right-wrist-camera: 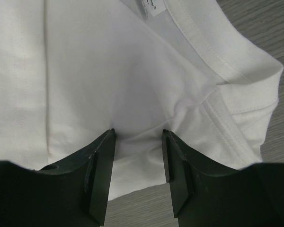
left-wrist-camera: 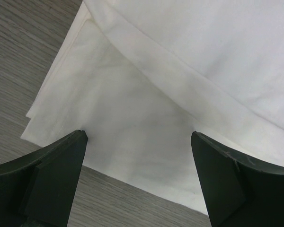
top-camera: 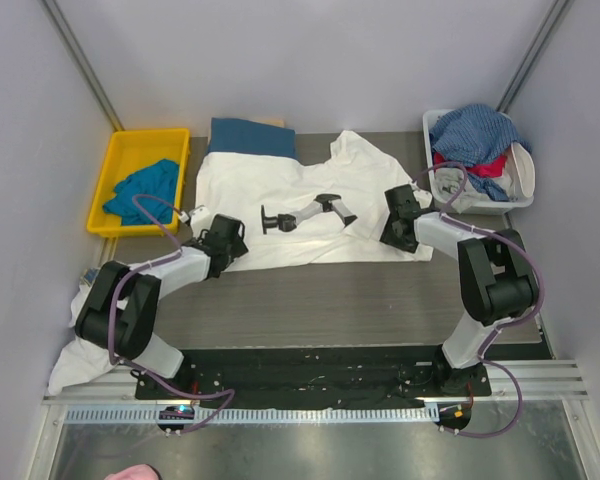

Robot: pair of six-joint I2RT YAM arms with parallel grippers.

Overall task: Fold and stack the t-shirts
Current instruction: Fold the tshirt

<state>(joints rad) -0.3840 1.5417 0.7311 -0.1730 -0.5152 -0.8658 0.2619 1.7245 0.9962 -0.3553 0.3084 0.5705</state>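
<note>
The large white t-shirt (top-camera: pixel 270 180) lies spread flat on the table, with black graphic marks (top-camera: pixel 310 215) on its chest. The dark blue t-shirt (top-camera: pixel 250 137) lies folded behind it, partly under its far edge. My left gripper (top-camera: pixel 230 238) is at the shirt's near left corner. In the left wrist view it (left-wrist-camera: pixel 139 135) is wide open over that corner (left-wrist-camera: pixel 132 118). My right gripper (top-camera: pixel 395 215) is at the shirt's right side near a sleeve. In the right wrist view its jaws (right-wrist-camera: pixel 138 131) stand half closed astride a pucker of white cloth (right-wrist-camera: pixel 85 71), with the collar (right-wrist-camera: pixel 213 42) beyond.
A yellow bin (top-camera: pixel 130 145) with a teal cloth (top-camera: pixel 145 190) stands at the back left. A white basket (top-camera: pixel 520 190) of mixed clothes stands at the back right. Another white cloth (top-camera: pixel 75 345) hangs at the table's near left edge.
</note>
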